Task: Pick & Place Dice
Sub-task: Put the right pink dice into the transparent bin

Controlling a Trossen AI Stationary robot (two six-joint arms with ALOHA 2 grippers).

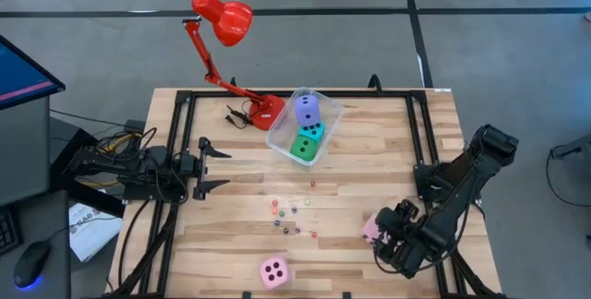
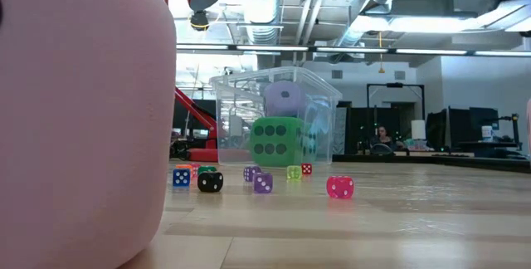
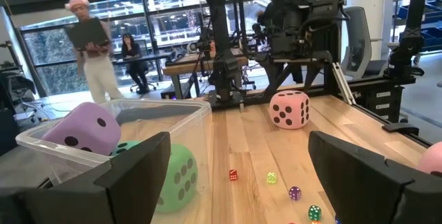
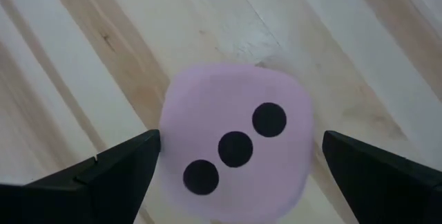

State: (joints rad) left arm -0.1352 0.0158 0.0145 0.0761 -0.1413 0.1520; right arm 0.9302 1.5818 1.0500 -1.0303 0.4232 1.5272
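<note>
Pink foam fills the left of the low view: a pink die (image 2: 79, 119) sits right against that camera, hiding much of the worktop (image 2: 398, 219) behind it. From above it lies at the near edge, showing four pips (image 1: 274, 271).

A second pink die (image 1: 371, 228) rests near the right edge of the worktop (image 1: 351, 151). The right hand (image 1: 392, 239) hangs directly over it, fingers spread wide on either side without touching; in the right wrist view the die's three-pip face (image 4: 235, 144) sits centred between the two dark fingers (image 4: 114, 172).

Between the two pink dice and the tub lies a loose scatter of tiny coloured dice (image 1: 291, 216); the low view shows blue, black, purple, yellow-green, red and magenta ones (image 2: 340, 188) standing apart from each other.

At the far middle a clear plastic tub (image 1: 325, 125) holds three big dice: a purple-blue die (image 1: 307, 110) on top, a cyan die (image 1: 312, 131) and a green die (image 1: 303, 148) below. Its high clear wall rings them.

Just beside the tub stands a red desk lamp (image 1: 224, 20), base on the worktop with a dark cable lying next to it.

The left hand (image 1: 214, 165) waits at the left side, released and empty, fingers apart, pointing toward the tub and well clear of it. Beyond the worktop, its wrist view shows people (image 3: 93, 48) in the room.
</note>
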